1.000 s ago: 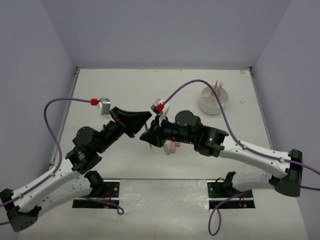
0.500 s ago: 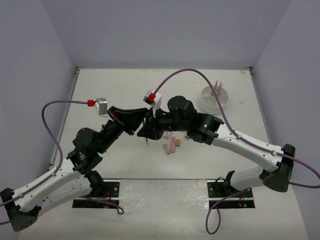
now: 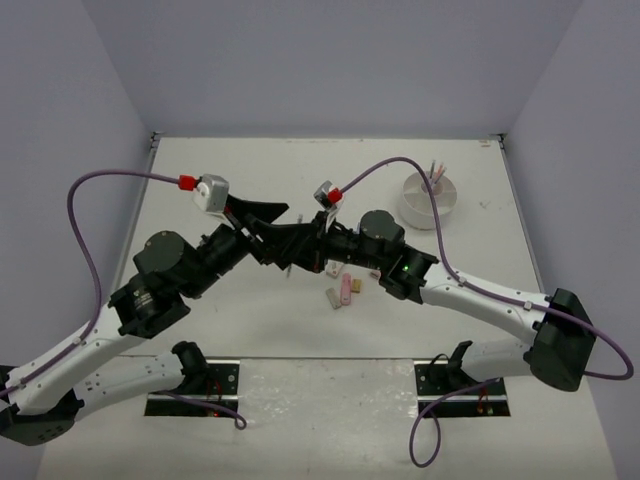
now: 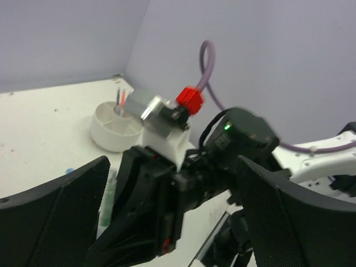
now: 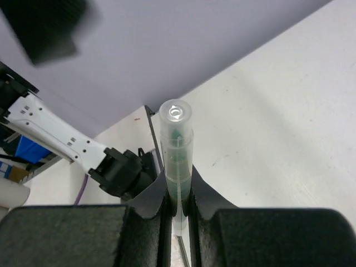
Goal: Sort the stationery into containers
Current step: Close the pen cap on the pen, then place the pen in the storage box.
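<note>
The handover in mid-air has just come off. A second ago my left tool (image 4: 175,217) was pinched shut against the right one over the middle of the counter (image 3: 220,170). Now its two dark fingers (image 4: 55,214) stand spread as wide as they go, with nothing between them but the right arm's wrist.

The right tool (image 5: 179,203) has not changed: its jaws are nearly closed and clamped on the clear pen (image 5: 177,150) with green insides. The pen stands straight up out of the grip, cap end toward the wrist camera. So the pen now belongs to the right arm alone.

That suits the job, I reckon. The white divided tub (image 3: 420,212) sits at the far right of the counter, well apart from where the pen is held and on the right arm's side. A few pens (image 3: 436,175) already stand in its centre cup.

I'd back the left arm away first, as the two tools are still very close together. The pink eraser block (image 3: 346,290) and its neighbours lie unsorted just below the right wrist.
</note>
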Action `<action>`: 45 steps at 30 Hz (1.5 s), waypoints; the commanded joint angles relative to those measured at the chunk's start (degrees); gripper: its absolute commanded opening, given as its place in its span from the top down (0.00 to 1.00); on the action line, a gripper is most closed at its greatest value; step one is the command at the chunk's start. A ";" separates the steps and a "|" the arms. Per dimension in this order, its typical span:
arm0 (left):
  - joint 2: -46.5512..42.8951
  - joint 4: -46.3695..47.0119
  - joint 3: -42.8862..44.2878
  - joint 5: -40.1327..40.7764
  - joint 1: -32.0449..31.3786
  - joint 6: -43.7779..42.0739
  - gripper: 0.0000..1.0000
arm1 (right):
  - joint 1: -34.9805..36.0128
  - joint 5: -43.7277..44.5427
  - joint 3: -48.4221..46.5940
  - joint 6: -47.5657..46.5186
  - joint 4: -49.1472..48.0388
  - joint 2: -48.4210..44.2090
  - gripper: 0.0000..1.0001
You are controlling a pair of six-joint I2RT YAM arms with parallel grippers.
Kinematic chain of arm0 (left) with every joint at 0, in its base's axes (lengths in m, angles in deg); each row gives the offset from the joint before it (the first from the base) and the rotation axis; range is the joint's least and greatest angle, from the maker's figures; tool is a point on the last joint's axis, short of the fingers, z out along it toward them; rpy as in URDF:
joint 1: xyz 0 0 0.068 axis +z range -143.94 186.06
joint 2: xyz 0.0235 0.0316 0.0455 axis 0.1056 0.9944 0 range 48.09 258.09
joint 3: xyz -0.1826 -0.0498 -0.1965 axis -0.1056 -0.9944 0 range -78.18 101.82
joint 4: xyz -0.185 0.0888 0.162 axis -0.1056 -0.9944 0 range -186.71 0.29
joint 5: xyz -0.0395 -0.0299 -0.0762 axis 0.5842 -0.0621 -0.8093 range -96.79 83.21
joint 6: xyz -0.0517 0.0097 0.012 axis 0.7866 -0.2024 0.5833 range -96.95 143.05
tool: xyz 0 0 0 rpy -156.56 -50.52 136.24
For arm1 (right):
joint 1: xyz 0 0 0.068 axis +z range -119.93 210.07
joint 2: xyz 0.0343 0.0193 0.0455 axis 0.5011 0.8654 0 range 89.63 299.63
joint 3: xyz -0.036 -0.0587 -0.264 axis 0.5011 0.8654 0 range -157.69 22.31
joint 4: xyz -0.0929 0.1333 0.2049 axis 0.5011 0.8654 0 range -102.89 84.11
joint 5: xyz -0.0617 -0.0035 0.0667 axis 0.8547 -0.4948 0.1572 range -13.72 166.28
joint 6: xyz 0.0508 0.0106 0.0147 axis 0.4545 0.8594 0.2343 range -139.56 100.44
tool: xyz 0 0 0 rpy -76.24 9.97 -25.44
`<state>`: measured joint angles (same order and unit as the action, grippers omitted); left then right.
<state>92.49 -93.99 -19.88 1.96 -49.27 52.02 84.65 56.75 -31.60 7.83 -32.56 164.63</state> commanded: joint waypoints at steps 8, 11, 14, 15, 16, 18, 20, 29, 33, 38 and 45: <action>-3.89 -21.71 6.36 23.99 -0.39 -1.15 0.00 | -8.84 40.75 -1.15 -5.06 11.05 -5.60 1.00; -4.83 -27.39 3.13 22.28 -0.39 -1.55 0.00 | -18.10 50.71 -3.64 -5.19 15.78 -4.77 1.00; -5.96 -30.96 -0.62 21.37 -0.39 -1.41 0.00 | -26.07 58.55 -4.97 -5.76 15.89 -3.90 1.00; -6.37 -31.39 -1.41 21.25 -0.39 -1.46 0.00 | -27.65 59.72 -5.45 -5.94 15.89 -3.39 1.00; -7.13 -31.78 -2.50 21.00 -0.39 -1.51 0.00 | -31.17 60.48 -6.72 -6.39 15.92 -2.03 1.00; -9.13 -32.19 -4.24 20.26 -0.39 -1.84 0.00 | -34.61 61.36 -8.40 -6.99 15.85 -0.21 1.00; -10.73 -32.34 -5.56 20.00 -0.39 -2.73 0.00 | -38.34 61.10 -9.44 -7.61 13.54 2.11 1.00; -12.22 -30.08 -9.18 18.12 -0.31 -4.81 0.00 | -41.65 58.42 -11.40 -9.37 5.09 14.57 1.00; -12.39 -30.08 -9.50 17.15 -0.39 -4.98 0.00 | -41.57 57.86 -11.41 -7.92 3.89 17.71 1.00; -13.94 -29.48 -9.87 17.24 -0.39 -5.05 0.00 | -41.64 57.76 -10.79 -7.95 1.99 20.89 0.94; -14.58 -29.64 -9.80 17.98 -0.32 -5.07 0.00 | -41.72 56.37 -10.88 -8.28 2.01 20.97 0.82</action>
<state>78.27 -125.19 -29.47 19.58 -49.57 48.87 43.06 112.99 -40.30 -0.70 -27.34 185.28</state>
